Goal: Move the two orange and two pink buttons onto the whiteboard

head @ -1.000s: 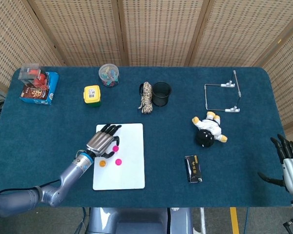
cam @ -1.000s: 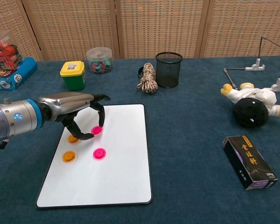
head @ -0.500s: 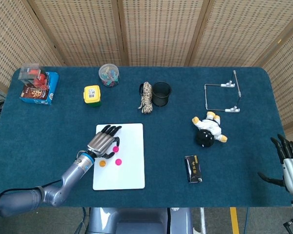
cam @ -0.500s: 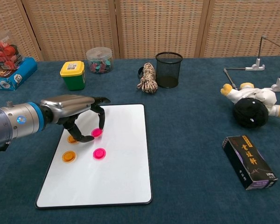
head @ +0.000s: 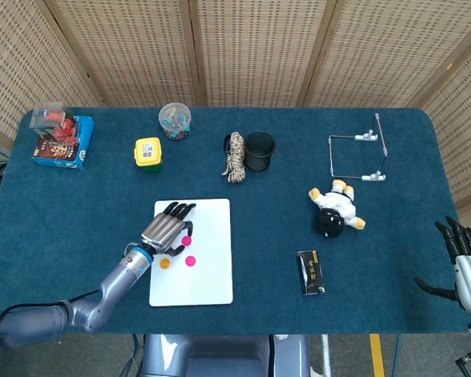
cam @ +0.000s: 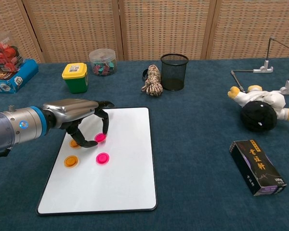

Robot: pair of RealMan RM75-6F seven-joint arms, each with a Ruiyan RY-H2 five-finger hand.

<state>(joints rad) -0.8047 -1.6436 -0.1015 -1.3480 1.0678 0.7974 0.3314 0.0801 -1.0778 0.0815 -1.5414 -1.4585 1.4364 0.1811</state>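
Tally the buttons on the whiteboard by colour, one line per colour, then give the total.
Orange buttons: 2, one in the open and one partly under the left hand
Pink buttons: 2, one in the open and one at the left hand's fingertips
Total: 4, all lying on the whiteboard

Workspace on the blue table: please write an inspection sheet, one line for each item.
Surface: blue cloth table.
Job's things: two orange buttons and two pink buttons lie on the whiteboard.
Clutter: mesh cup, rope, plush toy, black box, yellow-lidded container.
Hands: left hand arches over one pink button; right hand holds nothing.
Cables: some at the table's left edge and by the right hand's base.
Surroundings: wicker screens.
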